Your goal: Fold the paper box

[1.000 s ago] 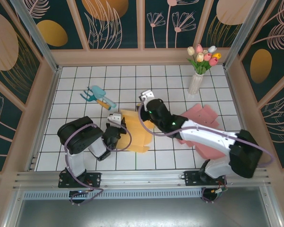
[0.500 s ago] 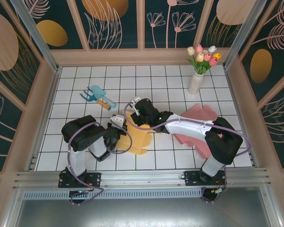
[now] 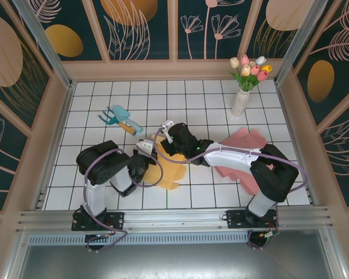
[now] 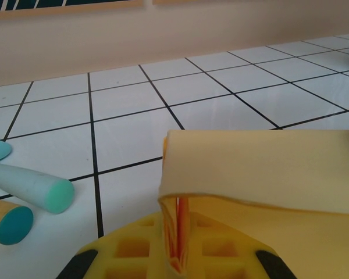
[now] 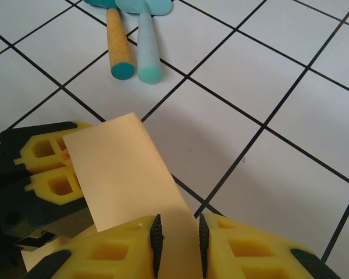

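Observation:
The yellow paper box (image 3: 170,170) lies flat on the white tiles in front of the arms. My left gripper (image 3: 145,154) is shut on its left edge, and the left wrist view shows the sheet (image 4: 267,168) pinched between the yellow fingers (image 4: 128,250) with a flap curled over them. My right gripper (image 3: 163,138) reaches in from the right, just above the left one. Its jaws (image 5: 177,244) stand a little apart, and a flap of the paper (image 5: 122,168) runs flat between and under them toward the left gripper's fingers (image 5: 46,168).
Teal garden tools (image 3: 119,119) with a wooden handle (image 5: 119,46) lie up-left of the box, close ahead of both grippers. A pink paper sheet (image 3: 247,152) lies to the right, partly under the right arm. A vase of tulips (image 3: 242,93) stands at the back right.
My right gripper has moved left and nearer, closing in on the left gripper over the yellow paper, and its arm has folded. The left gripper has held its pinch, barely shifting.

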You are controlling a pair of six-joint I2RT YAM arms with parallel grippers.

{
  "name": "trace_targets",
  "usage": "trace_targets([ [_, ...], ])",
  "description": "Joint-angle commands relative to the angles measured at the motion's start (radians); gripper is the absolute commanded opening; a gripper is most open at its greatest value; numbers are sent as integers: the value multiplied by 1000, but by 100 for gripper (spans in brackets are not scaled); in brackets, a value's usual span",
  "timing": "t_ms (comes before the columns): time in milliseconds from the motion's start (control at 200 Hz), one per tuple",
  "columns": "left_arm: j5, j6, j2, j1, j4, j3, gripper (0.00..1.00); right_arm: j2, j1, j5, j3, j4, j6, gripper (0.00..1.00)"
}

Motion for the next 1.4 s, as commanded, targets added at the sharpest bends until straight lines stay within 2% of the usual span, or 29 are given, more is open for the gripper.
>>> trace_targets([
  [0,190,38,47,-18,66,-20,0,0,-3,-120,-10,-17,19,29],
  [275,299,113,54,-18,114,-45,1,-12,-62,-256,23,-19,50,29],
  [505,361,134,49,-17,78,-29,3,6,-69,-325,53,-3,50,29],
  [716,351,128,54,-17,61,-15,4,21,-77,-315,62,-12,44,29],
  [1171,341,103,47,-18,40,-8,10,31,-90,-320,-102,90,29,28],
  [1276,333,93,42,-18,12,4,10,32,-81,-276,-136,99,-3,28],
  [1391,319,91,30,-18,-1,5,18,19,-77,-239,-189,136,-49,28],
])
